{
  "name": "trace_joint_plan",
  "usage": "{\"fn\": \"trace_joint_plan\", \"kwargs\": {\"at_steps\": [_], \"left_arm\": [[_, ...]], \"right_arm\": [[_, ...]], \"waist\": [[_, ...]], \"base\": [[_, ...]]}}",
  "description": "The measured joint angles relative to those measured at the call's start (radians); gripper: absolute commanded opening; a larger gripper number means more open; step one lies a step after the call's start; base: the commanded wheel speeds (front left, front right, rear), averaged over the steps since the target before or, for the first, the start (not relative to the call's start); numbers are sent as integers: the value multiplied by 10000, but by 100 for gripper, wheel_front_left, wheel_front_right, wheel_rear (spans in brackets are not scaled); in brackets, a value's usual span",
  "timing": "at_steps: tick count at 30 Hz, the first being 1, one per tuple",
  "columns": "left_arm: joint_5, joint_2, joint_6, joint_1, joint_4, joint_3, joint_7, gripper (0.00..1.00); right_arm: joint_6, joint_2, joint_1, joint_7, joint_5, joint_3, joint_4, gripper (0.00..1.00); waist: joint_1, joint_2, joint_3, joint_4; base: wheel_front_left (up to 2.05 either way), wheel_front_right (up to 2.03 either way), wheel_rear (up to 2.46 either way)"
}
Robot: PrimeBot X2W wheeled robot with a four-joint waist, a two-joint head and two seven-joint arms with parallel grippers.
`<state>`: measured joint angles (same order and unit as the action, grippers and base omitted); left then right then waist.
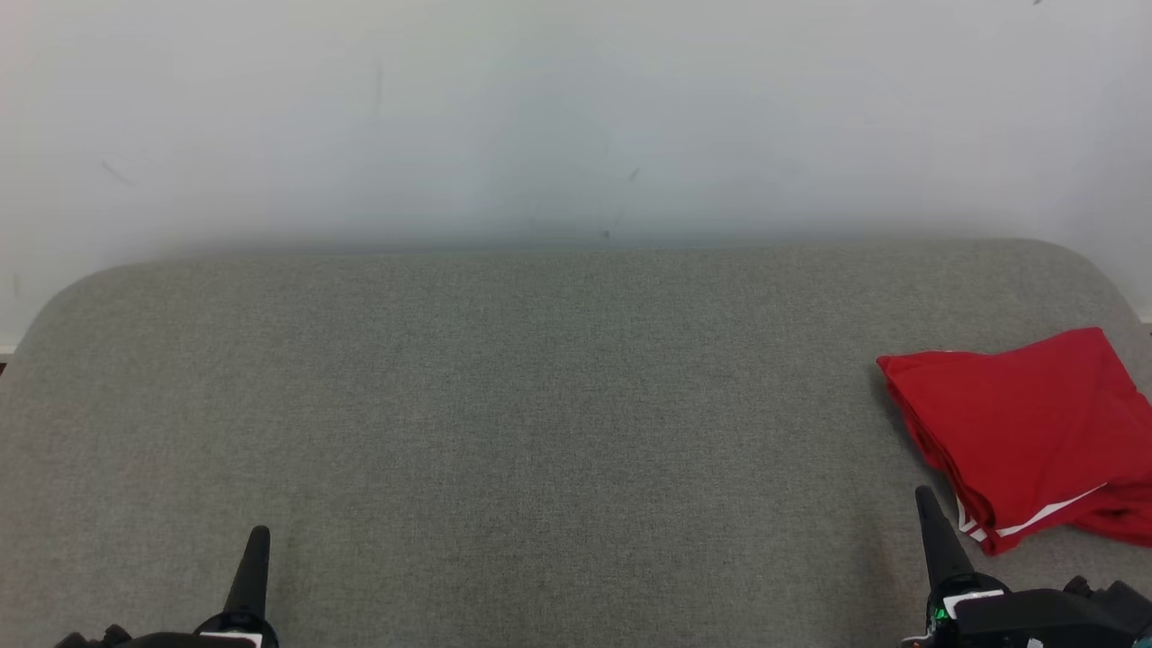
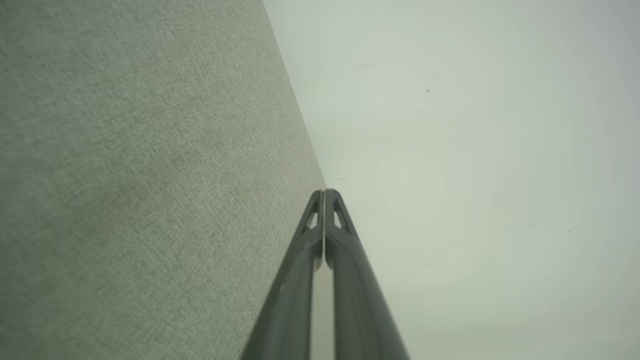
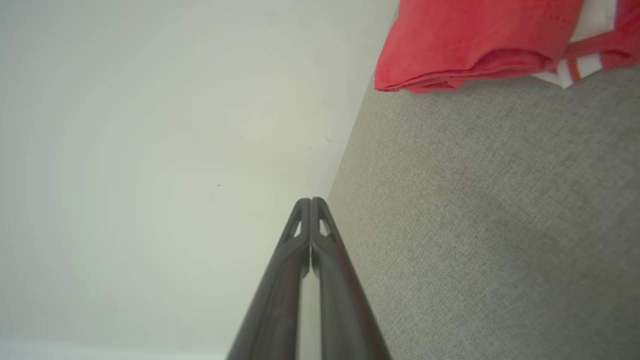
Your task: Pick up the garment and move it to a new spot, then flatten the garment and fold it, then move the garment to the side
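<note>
Grippers counted: two. Left gripper (image 1: 259, 535) has its fingers pressed together, holding nothing, over the grey fabric surface (image 1: 540, 405). Right gripper (image 1: 925, 495) is likewise pressed together, holding nothing. Garment (image 1: 1026, 423) counted: one, red, folded, just ahead and right of the right gripper, apart from it. Right wrist view adds its layered fold edges; head view shows its flat top face.

garment (image 1: 1026, 423): right part cut off by the head view's edge, more cut off in my right wrist view, inner layers hidden by the fold | my left hand (image 1: 258, 538) and right hand (image 1: 924, 498): bases cut off at the bottom edge | counter (image 1: 540, 405): near edge out of frame | wall (image 1: 576, 108) specks (image 1: 607, 235): too small to tell
</note>
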<state>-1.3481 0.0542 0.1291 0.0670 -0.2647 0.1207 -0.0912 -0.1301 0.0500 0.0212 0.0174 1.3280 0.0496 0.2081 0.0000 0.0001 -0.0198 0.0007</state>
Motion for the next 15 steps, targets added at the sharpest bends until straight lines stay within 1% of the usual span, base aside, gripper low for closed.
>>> {"fn": "trace_joint_plan", "kwargs": {"at_steps": [15], "left_arm": [[-1018, -19, 0, 215, 0, 96, -378, 0]], "right_arm": [[0, 0, 113, 100, 1214, 117, -98, 0]], "waist": [[0, 0, 95, -4]], "base": [[0, 0, 0]]}}
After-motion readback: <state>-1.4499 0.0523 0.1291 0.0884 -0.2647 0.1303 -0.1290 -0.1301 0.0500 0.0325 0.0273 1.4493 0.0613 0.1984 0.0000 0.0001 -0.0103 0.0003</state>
